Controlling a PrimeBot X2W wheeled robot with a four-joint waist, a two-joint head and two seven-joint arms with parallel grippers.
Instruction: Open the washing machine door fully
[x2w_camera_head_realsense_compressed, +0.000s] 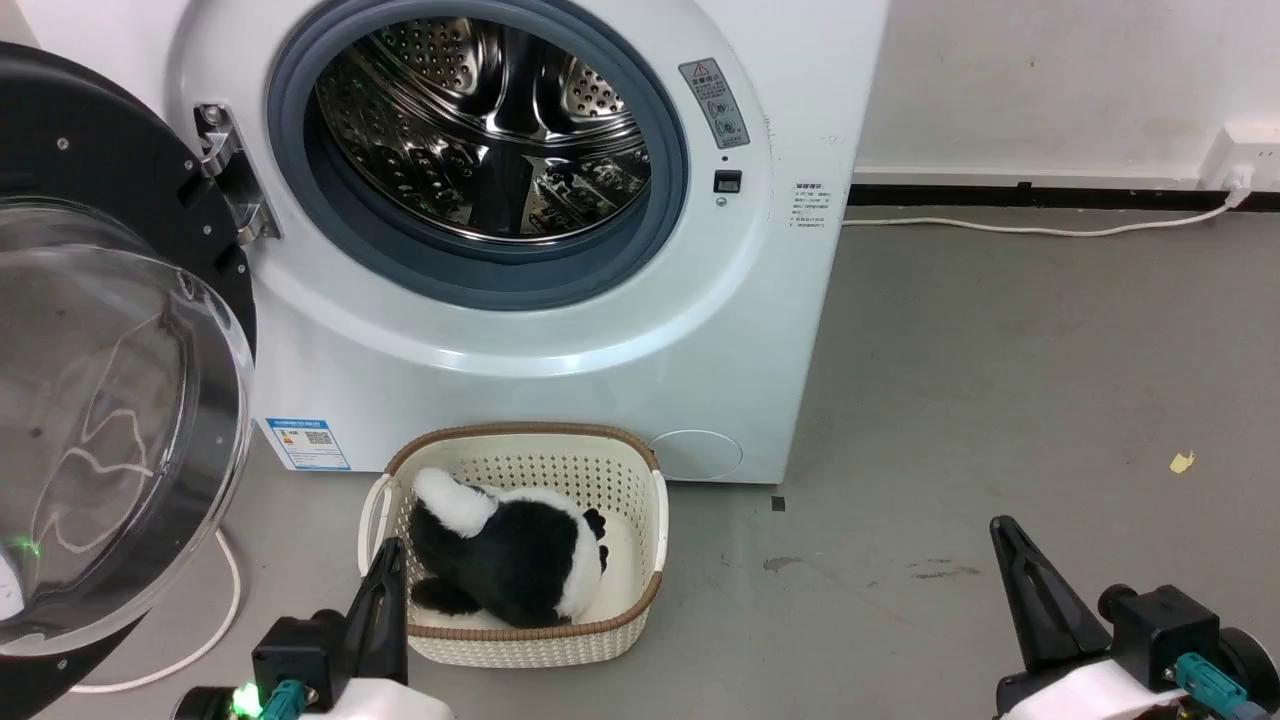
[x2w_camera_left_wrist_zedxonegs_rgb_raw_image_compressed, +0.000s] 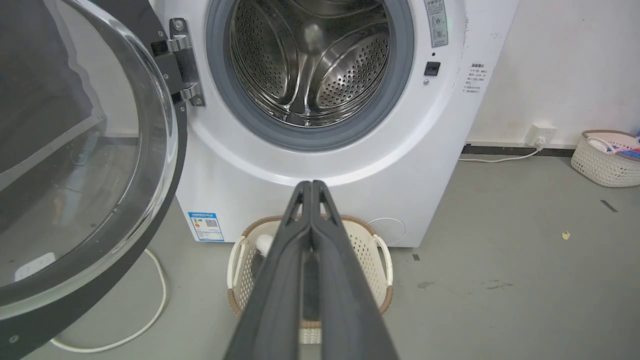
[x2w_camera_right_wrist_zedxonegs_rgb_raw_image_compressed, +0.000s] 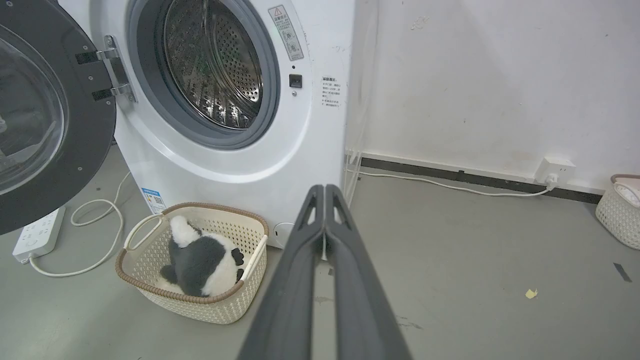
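The white washing machine (x2w_camera_head_realsense_compressed: 620, 330) stands ahead with its steel drum (x2w_camera_head_realsense_compressed: 490, 120) exposed inside a grey rubber ring. Its door (x2w_camera_head_realsense_compressed: 110, 380), a black disc with a bulging clear glass bowl, is swung wide to the left on a metal hinge (x2w_camera_head_realsense_compressed: 232, 175); the door (x2w_camera_left_wrist_zedxonegs_rgb_raw_image_compressed: 75, 150) also fills the left of the left wrist view and the door (x2w_camera_right_wrist_zedxonegs_rgb_raw_image_compressed: 45, 115) sits upper left in the right wrist view. My left gripper (x2w_camera_head_realsense_compressed: 388, 548) is shut, low beside the basket, touching nothing. My right gripper (x2w_camera_head_realsense_compressed: 1003, 528) is shut and empty over the floor at the right.
A cream perforated basket (x2w_camera_head_realsense_compressed: 640, 520) with a black-and-white plush toy (x2w_camera_head_realsense_compressed: 510, 560) sits on the floor against the machine's front. A white cable (x2w_camera_head_realsense_compressed: 215, 640) loops under the door, a power strip (x2w_camera_right_wrist_zedxonegs_rgb_raw_image_compressed: 37, 232) lies nearby. Another basket (x2w_camera_left_wrist_zedxonegs_rgb_raw_image_compressed: 607, 160) stands by the right wall.
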